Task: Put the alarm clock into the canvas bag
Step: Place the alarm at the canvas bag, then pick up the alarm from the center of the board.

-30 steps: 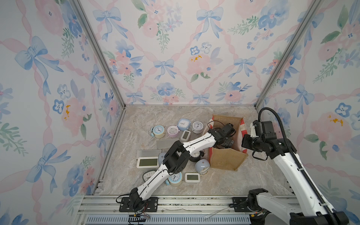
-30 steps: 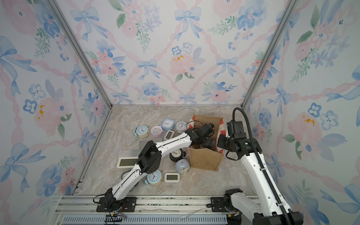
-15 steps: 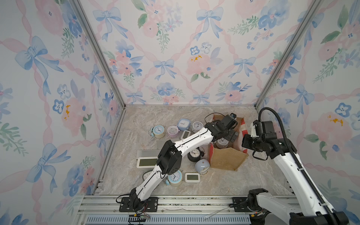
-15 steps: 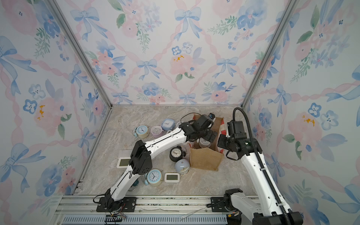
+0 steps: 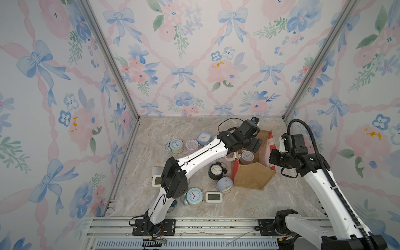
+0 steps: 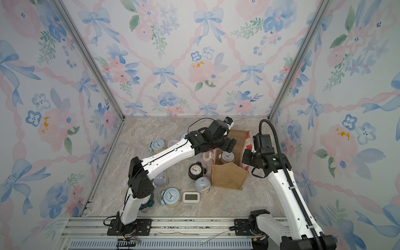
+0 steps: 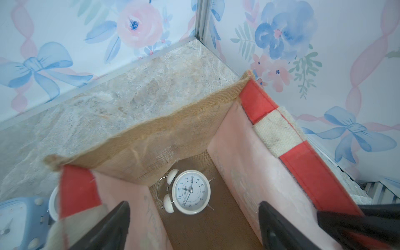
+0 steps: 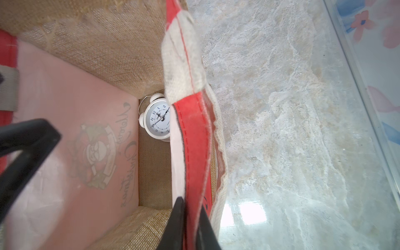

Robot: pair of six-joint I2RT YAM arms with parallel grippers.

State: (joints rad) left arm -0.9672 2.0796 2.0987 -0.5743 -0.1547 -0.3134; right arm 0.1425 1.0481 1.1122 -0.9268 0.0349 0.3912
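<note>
Nearest the robot's base on the marble table (image 5: 249,205) lie a blue-faced clock (image 5: 194,196) and a white digital clock (image 5: 213,197). Just beyond them, a pale blue dome clock (image 5: 225,184) and a black clock (image 5: 215,171) sit beside the canvas bag (image 5: 252,176). The right gripper (image 8: 192,225) is pinched on the rim of the bag's red side panel. The alarm clock (image 7: 191,191) lies on the bag's floor, dial up — its bells-to-feet axis runs panel to panel, bells toward the opposite red panel. The left gripper (image 7: 193,208) hangs over the mouth — fingers spread wide, empty
</note>
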